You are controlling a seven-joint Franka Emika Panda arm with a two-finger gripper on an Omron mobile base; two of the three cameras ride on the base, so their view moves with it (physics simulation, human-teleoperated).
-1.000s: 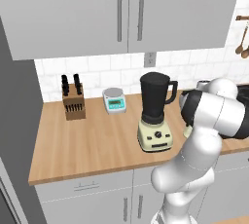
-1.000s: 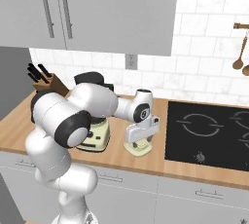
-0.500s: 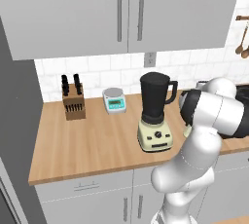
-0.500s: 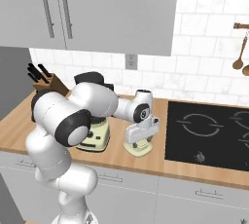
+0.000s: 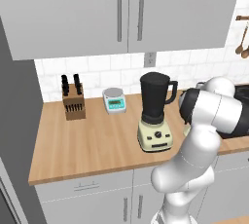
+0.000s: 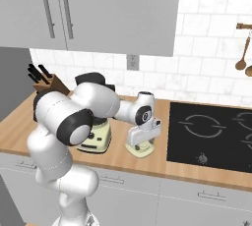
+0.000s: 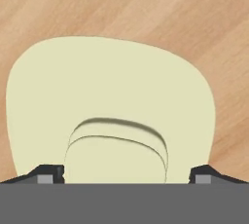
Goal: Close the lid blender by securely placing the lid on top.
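Observation:
The lid, a pale cream-yellow disc with a raised knob, lies flat on the wooden counter. My gripper hangs right over it, open, one fingertip on each side of the knob. From the right base view, the gripper points straight down onto the lid, just right of the blender. The blender stands upright, its dark jar open at the top, on a cream base with dark knobs.
A wooden knife block and a grey scale stand at the back left by the tiled wall. A black cooktop lies to the right of the lid. Wall cabinets hang above the counter.
The arm has shifted only slightly, and the hand has stayed over the lid. The blender and the lid are where they were.

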